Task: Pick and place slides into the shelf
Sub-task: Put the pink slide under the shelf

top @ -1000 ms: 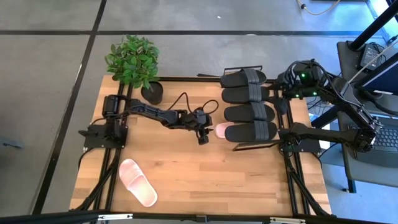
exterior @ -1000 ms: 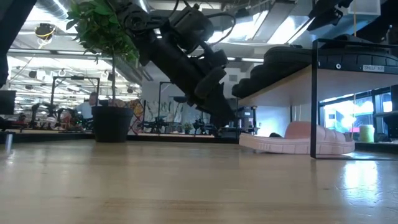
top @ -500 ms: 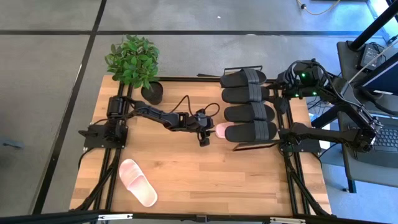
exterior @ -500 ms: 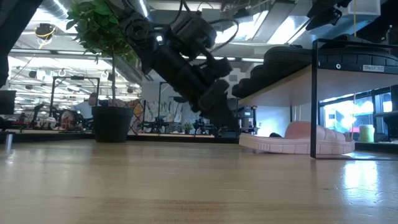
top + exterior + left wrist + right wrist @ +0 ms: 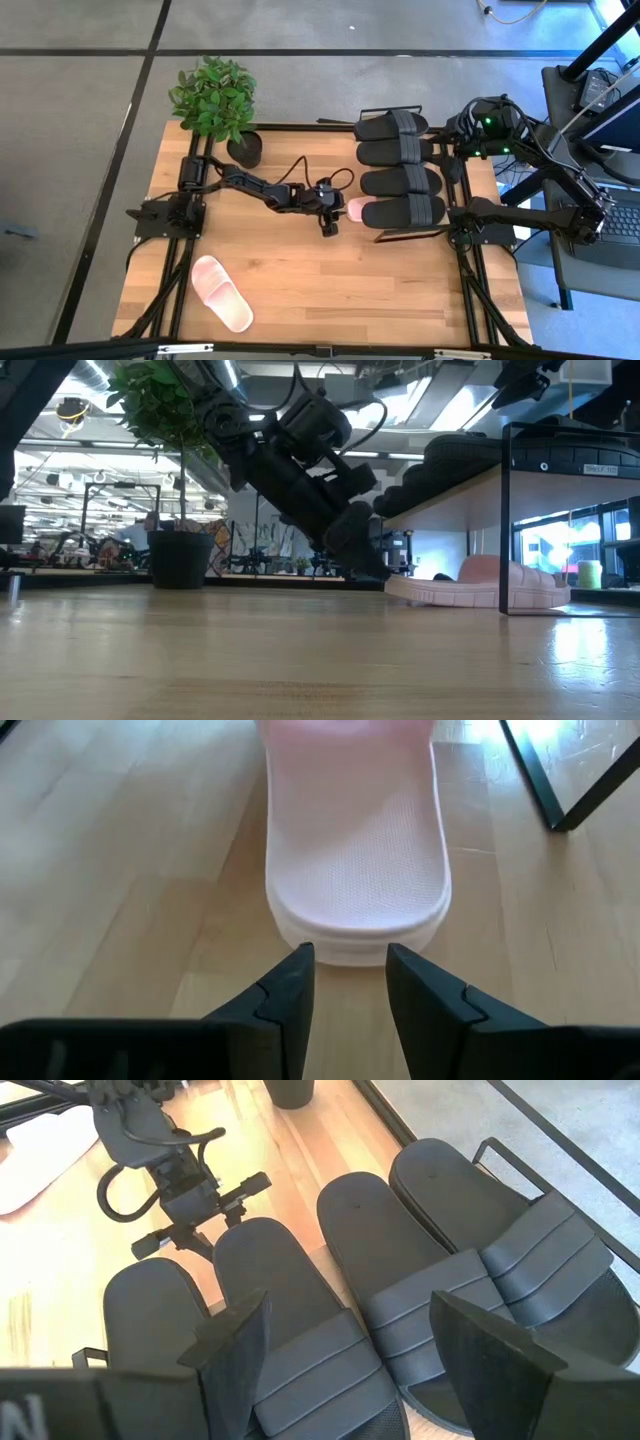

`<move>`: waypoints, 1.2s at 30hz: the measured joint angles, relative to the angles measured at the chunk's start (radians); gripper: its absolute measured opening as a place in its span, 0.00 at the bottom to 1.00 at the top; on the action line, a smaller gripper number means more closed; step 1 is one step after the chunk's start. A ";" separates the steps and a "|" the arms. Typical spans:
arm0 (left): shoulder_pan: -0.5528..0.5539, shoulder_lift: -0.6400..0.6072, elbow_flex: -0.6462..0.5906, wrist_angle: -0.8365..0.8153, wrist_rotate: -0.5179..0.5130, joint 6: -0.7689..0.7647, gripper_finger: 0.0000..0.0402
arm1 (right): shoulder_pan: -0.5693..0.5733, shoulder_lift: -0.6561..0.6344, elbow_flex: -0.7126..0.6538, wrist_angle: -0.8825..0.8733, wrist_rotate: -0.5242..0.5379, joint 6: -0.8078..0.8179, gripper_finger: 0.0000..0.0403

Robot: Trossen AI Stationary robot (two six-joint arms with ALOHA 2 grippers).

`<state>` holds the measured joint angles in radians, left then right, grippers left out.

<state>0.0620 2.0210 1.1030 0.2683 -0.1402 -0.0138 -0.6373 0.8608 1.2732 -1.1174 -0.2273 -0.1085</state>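
Note:
A pale pink slide (image 5: 355, 860) lies sole-down on the table under the shelf (image 5: 445, 488), its heel end sticking out toward the table's left (image 5: 356, 208). My left gripper (image 5: 345, 970) is low over the table at that heel end, slanting down, its fingers a little apart. Several black slides (image 5: 400, 182) lie side by side on the shelf's top board. A second pink slide (image 5: 222, 293) rests on the table near the front left. My right gripper (image 5: 365, 1370) hovers open above the black slides (image 5: 300, 1330). My left gripper's fingertips (image 5: 298, 960) stand right at the rim of the pink slide's heel end (image 5: 350, 948), coming from the table's left and slanting down. I cannot tell whether they touch it. The slide lies flat on the table.
A potted plant (image 5: 213, 100) stands at the far left of the table. The shelf's thin black leg (image 5: 505, 520) stands beside the pink slide's strap. Bare wood lies between the left gripper and the second pink slide.
My left gripper has sunk toward the table and come a little closer to the pink slide's heel end. Its finger gap looks the same. The slide has stayed where it was.

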 joint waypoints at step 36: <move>0.000 0.004 0.000 0.042 0.000 0.023 0.29 | 0.000 0.000 0.000 0.000 0.000 -0.009 0.68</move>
<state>0.0620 2.0251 1.1030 0.3103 -0.1404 0.0093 -0.6374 0.8608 1.2732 -1.1172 -0.2273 -0.1177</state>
